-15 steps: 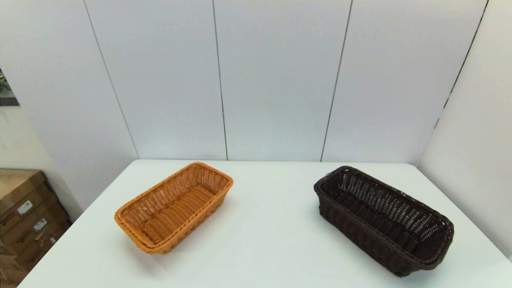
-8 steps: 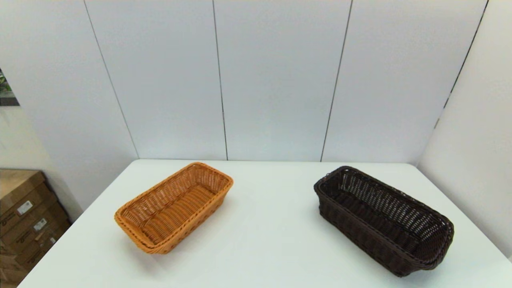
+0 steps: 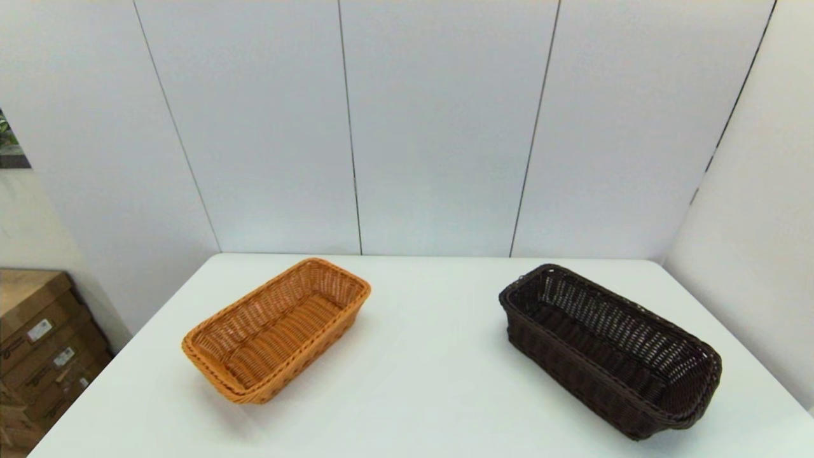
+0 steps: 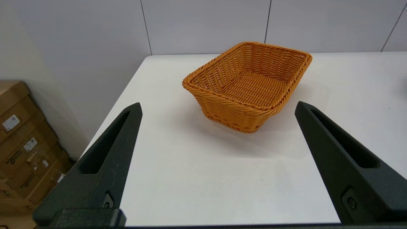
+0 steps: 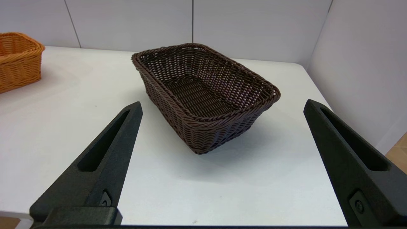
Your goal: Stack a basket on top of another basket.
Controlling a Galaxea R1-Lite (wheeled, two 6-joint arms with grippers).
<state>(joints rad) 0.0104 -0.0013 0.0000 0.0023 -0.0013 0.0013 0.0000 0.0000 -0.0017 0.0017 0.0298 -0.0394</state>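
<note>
Dark brown basket [image 3: 609,348] sits on the right of the white worktop [image 3: 420,381], orange basket [image 3: 278,328] well apart on the left. Nothing's budged since a second ago, so stacking hasn't begun. Right pincer [image 5: 222,108] and left pincer [image 4: 217,106] both hang spread wide, empty, each short of its basket.

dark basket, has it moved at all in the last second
No. In the head view the dark brown basket sits at the same spot on the white table, its far corner level with the same wall seam as before.
</note>
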